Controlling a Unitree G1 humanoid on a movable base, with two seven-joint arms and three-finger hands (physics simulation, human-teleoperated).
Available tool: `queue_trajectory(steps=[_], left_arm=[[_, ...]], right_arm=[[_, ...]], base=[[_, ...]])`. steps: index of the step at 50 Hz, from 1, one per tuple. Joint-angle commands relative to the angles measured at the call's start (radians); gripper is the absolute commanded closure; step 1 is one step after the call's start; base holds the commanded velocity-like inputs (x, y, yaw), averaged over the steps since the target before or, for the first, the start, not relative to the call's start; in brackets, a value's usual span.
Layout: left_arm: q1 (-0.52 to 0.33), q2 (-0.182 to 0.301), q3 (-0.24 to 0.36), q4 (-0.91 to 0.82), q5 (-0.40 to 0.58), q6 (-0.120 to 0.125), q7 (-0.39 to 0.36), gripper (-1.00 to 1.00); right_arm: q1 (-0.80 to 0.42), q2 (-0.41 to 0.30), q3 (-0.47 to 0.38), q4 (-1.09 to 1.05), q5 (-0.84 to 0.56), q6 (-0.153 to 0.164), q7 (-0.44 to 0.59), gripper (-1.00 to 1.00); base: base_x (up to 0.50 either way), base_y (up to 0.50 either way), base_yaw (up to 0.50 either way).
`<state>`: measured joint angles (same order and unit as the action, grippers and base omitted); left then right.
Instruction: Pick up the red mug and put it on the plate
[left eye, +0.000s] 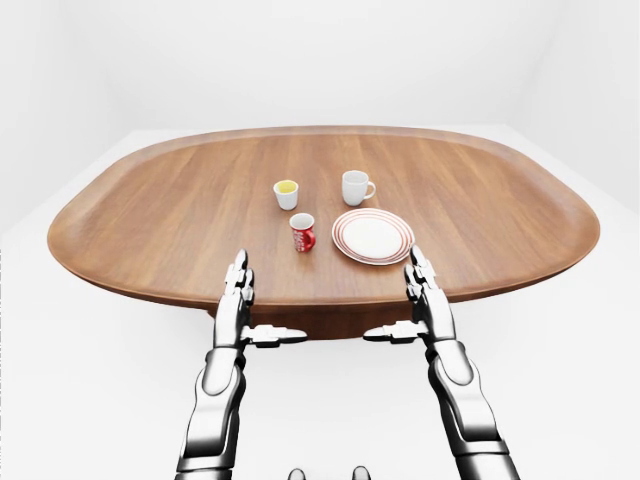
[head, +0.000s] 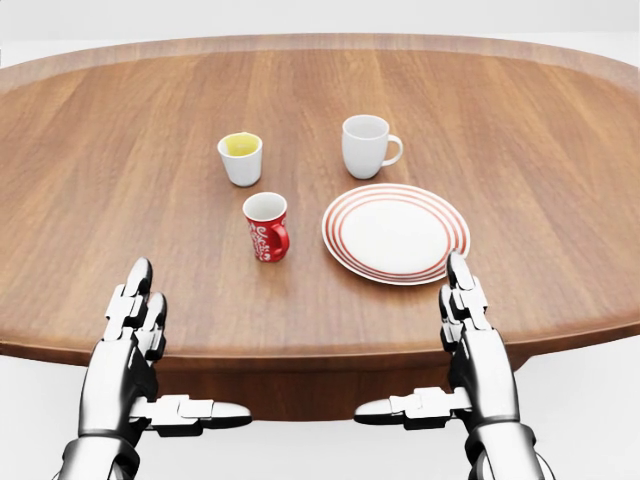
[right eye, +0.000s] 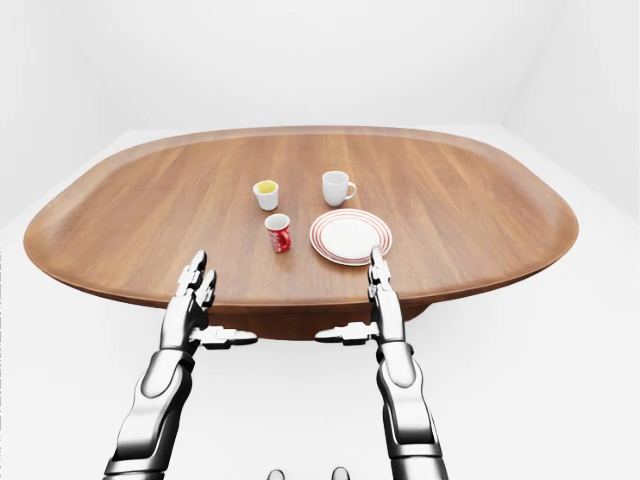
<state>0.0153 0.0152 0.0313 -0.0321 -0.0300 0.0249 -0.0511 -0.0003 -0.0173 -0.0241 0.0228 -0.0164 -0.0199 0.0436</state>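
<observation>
The red mug (head: 267, 227) with white lettering stands upright on the wooden table (head: 120, 200), its handle turned toward the plate. The white plate (head: 396, 233) with red rings lies just right of it, a small gap between them. My left hand (head: 135, 330) hovers open at the table's near edge, below and left of the mug. My right hand (head: 465, 325) is open too, just below the plate's near rim. Neither hand touches anything. In the left-eye view the mug (left eye: 302, 233) and plate (left eye: 373, 236) sit beyond both hands.
A white cup with a yellow inside (head: 241, 158) stands above the red mug. A plain white mug (head: 367, 146) stands above the plate. The oval table's near edge (head: 300, 355) runs just beyond my hands; a white floor surrounds it.
</observation>
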Motion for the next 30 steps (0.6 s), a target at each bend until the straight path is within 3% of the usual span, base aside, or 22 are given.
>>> queue_trajectory(steps=[1, 7, 11, 14, 15, 16, 18, 21, 23, 30], left_arm=[[0.005, -0.001, -0.002, -0.01, -0.007, 0.01, -0.009, -1.0], [-0.011, 0.0, 0.002, 0.023, -0.007, -0.002, -0.007, -1.0], [-0.03, -0.001, -0.002, 0.054, -0.003, -0.011, -0.004, -1.0], [-0.097, 0.008, 0.018, 0.159, -0.014, -0.03, 0.004, -1.0], [-0.1, 0.009, 0.018, 0.164, -0.015, -0.032, 0.004, -1.0], [-0.144, 0.017, 0.031, 0.229, -0.018, -0.042, 0.012, -1.0], [-0.182, 0.028, 0.037, 0.278, -0.017, -0.046, 0.02, -1.0], [-0.228, 0.047, 0.047, 0.307, -0.014, -0.028, 0.033, -1.0], [-0.251, 0.058, 0.056, 0.298, -0.027, 0.01, 0.026, -1.0], [-0.331, 0.086, 0.071, 0.339, -0.022, 0.051, 0.048, -1.0]], right_arm=[[0.0, 0.002, -0.003, -0.003, 0.017, -0.007, 0.011, -1.0], [-0.011, -0.001, -0.008, 0.012, 0.02, -0.007, 0.006, -1.0], [-0.018, -0.004, -0.012, -0.013, 0.026, 0.024, 0.006, -1.0], [-0.046, -0.012, -0.028, -0.025, 0.043, 0.066, 0.005, -1.0], [-0.047, -0.012, -0.028, -0.026, 0.043, 0.067, 0.005, -1.0], [-0.059, -0.016, -0.034, -0.058, 0.048, 0.107, 0.001, -1.0], [-0.068, -0.02, -0.047, -0.113, 0.071, 0.107, 0.0, -1.0], [-0.092, -0.029, -0.065, -0.132, 0.1, 0.107, 0.004, -1.0], [-0.107, -0.035, -0.069, -0.124, 0.105, 0.107, 0.004, -1.0], [-0.157, -0.074, -0.081, -0.129, 0.071, 0.107, 0.021, -1.0]], base=[[0.0, 0.0, 0.0], [0.0, 0.0, 0.0], [0.0, 0.0, 0.0], [0.0, 0.0, 0.0], [0.0, 0.0, 0.0], [0.0, 0.0, 0.0], [0.0, 0.0, 0.0], [0.0, 0.0, 0.0], [0.0, 0.0, 0.0], [0.0, 0.0, 0.0]])
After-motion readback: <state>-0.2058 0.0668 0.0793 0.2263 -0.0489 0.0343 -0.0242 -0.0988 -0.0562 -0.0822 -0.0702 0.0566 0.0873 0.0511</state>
